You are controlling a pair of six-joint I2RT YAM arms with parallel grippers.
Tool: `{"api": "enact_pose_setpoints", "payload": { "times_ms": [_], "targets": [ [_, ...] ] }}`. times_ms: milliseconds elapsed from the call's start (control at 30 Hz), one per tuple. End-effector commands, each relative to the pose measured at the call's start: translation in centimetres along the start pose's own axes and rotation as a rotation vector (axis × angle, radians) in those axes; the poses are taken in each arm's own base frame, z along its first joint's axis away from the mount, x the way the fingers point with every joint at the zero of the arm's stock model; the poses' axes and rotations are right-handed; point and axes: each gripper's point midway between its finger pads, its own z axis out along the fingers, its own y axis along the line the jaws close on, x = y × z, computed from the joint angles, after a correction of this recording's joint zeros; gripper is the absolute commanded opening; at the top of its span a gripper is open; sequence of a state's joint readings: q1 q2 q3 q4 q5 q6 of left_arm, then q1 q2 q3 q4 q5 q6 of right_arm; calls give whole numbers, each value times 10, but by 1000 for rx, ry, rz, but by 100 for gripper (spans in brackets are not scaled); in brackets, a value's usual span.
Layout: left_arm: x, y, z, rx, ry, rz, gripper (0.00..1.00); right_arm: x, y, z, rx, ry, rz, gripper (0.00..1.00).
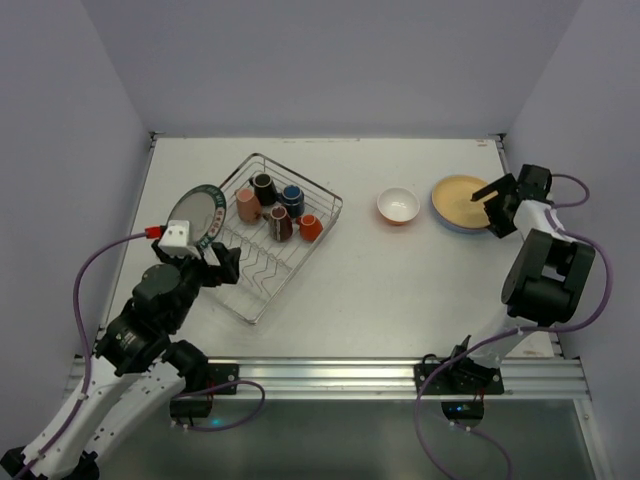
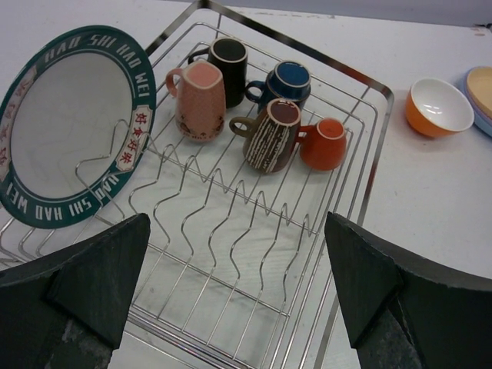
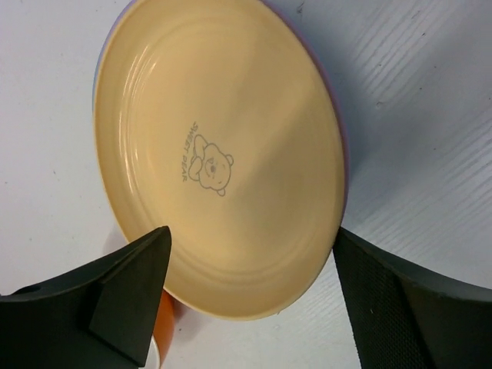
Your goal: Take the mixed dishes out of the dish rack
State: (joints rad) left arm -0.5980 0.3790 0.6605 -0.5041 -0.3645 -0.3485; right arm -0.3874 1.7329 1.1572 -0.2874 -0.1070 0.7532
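The dish rack (image 1: pixel 290 262) sits left of centre and also shows in the left wrist view (image 2: pixel 231 238). The pattern-rimmed white plate (image 1: pixel 197 215) (image 2: pixel 73 127) stands on edge at its left end. At its far end stand the black (image 2: pixel 228 61), pink (image 2: pixel 200 100), blue-lined (image 2: pixel 288 81), brown (image 2: pixel 270 137) and orange (image 2: pixel 323 144) mugs. The orange bowl (image 1: pixel 398 206) (image 2: pixel 440 106) is on the table. The yellow plate (image 1: pixel 460 202) (image 3: pixel 219 154) tops a stack with a lavender rim beneath. My left gripper (image 1: pixel 222 265) (image 2: pixel 238 284) is open over the rack's near end. My right gripper (image 1: pixel 490 205) (image 3: pixel 250 300) is open above the yellow plate's edge.
The plate stack (image 2: pixel 480 96) lies at the far right near the table's right edge and side wall. The bowl's orange rim (image 3: pixel 161 330) shows beside the right gripper's left finger. The left arm's cable (image 1: pixel 100 260) loops left of the rack.
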Motion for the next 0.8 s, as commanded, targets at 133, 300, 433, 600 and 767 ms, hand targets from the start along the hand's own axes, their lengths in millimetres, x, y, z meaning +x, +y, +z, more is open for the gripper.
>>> {"api": "enact_pose_setpoints", "payload": {
  "times_ms": [133, 300, 433, 600, 767],
  "targets": [
    [-20, 20, 5, -156, -32, -14, 100, -9, 0, -12, 106, -49, -113, 95],
    [-28, 42, 2, -292, -55, -36, 100, -11, -1, -22, 207, -106, -164, 99],
    [-45, 54, -5, -389, -73, -55, 100, -11, -1, -47, 233, -163, -130, 99],
    [-61, 60, -4, -483, -48, -23, 100, -3, -1, -79, 187, -179, -82, 99],
    [-97, 69, -5, -612, -64, 60, 100, 7, 51, -141, -200, -246, -151, 99]
  ]
}}
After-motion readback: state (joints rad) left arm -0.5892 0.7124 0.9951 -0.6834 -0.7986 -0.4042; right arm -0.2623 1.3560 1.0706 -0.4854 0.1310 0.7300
